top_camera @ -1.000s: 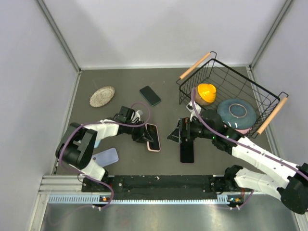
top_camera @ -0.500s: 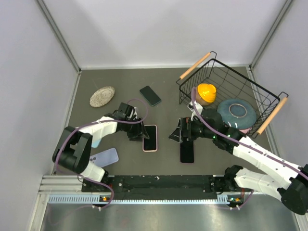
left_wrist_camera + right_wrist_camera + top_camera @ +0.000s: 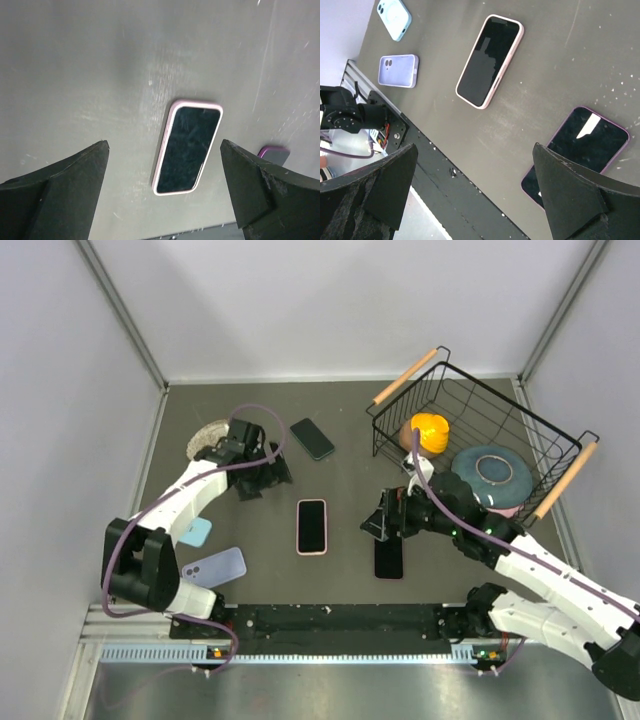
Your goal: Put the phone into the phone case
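From above, the left gripper (image 3: 264, 479) blocks one edge of the round mat (image 3: 201, 437) for me, and the left arm (image 3: 180, 502) covers part of the pale blue case (image 3: 198, 533). In my left wrist view a finger (image 3: 265, 185) hides most of the purple-edged phone (image 3: 274, 154)

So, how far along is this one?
Done: the pink-cased phone and the purple-cased phone lie flat on the table. In hand: nothing; left tool and right tool are open. Left: possibly the dark phone, seemingly uncased, and the empty lilac case.
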`<state>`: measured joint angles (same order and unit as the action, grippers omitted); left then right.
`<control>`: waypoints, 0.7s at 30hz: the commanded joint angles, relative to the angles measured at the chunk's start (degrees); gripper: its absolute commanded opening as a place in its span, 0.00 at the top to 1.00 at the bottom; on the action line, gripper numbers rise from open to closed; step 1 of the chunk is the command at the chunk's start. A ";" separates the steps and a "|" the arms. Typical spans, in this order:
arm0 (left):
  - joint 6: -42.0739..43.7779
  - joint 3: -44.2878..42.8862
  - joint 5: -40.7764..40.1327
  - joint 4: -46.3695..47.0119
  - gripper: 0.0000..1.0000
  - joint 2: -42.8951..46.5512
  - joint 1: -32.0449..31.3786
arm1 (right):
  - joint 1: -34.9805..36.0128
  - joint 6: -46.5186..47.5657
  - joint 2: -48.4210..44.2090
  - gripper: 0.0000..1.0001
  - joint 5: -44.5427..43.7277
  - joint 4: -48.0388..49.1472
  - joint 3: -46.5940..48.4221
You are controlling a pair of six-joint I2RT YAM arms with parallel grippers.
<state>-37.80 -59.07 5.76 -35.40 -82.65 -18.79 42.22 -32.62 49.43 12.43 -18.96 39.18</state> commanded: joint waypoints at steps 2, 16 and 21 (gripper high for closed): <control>-2.53 -13.23 -12.84 -6.93 0.01 -3.28 1.12 | 0.41 0.19 -3.19 0.03 -3.19 -2.39 -0.24; -33.03 -2.99 -35.82 -28.22 0.13 7.76 8.32 | 0.32 -2.10 -7.24 0.03 -4.69 -4.24 -2.97; -41.63 5.61 -33.63 -31.23 0.24 11.45 9.03 | 0.32 -1.48 -6.89 0.03 -4.34 -4.07 -2.53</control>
<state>-68.93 -58.87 -27.75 -61.23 -74.56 -9.89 42.22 -34.52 43.03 8.62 -24.23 35.66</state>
